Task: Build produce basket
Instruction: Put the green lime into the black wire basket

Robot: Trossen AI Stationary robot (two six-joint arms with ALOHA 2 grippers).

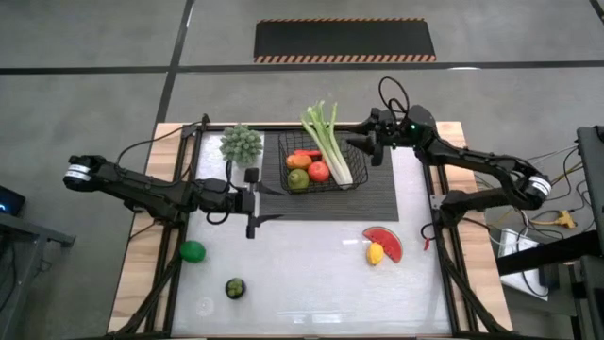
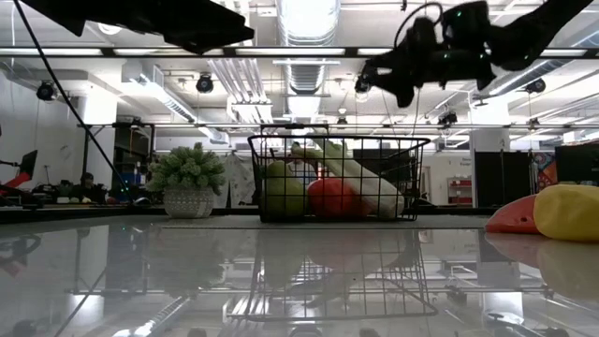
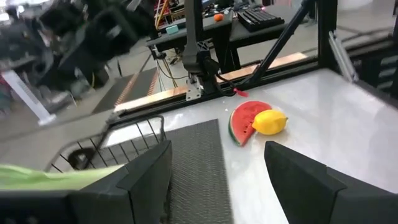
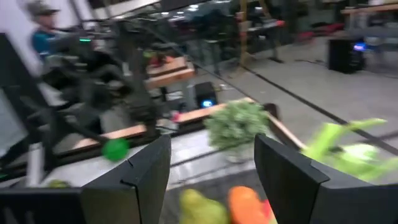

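1. High view: the basket (image 1: 321, 168) stands on a dark ribbed mat (image 1: 377, 198) at the far middle of the table (image 1: 302, 274). Inside it lie a pear, a red apple (image 1: 319, 171), an oval orange fruit (image 1: 304, 157) and a long celery (image 1: 330, 144) that leans over the far rim. A small potted plant (image 1: 242, 144) stands just left of the basket. A watermelon slice (image 1: 385, 242) and a lemon (image 1: 376, 253) touch each other on the right part of the table. A lime (image 1: 192, 250) and a dark round fruit (image 1: 235, 288) lie at the near left. The right gripper (image 1: 368, 147) is beside the basket's right far corner. The left gripper (image 1: 253, 198) is at the mat's left edge.

2. Low view: the basket (image 2: 339, 178) shows the pear, the red apple and the celery (image 2: 360, 183) through its mesh. The right gripper (image 2: 407, 70) hangs above the basket and touches nothing. The lemon (image 2: 569, 212) rests against the watermelon slice (image 2: 513, 215).

3. Left wrist view: the left gripper (image 3: 217, 180) has its 2 fingers apart with nothing between them, above the mat (image 3: 199, 168). The watermelon slice (image 3: 244, 121) and lemon (image 3: 270, 122) are beyond it.

4. Right wrist view: the right gripper (image 4: 211, 171) stands with fingers apart and empty, above the produce. The plant (image 4: 237, 124) and the lime (image 4: 114, 149) show farther off.
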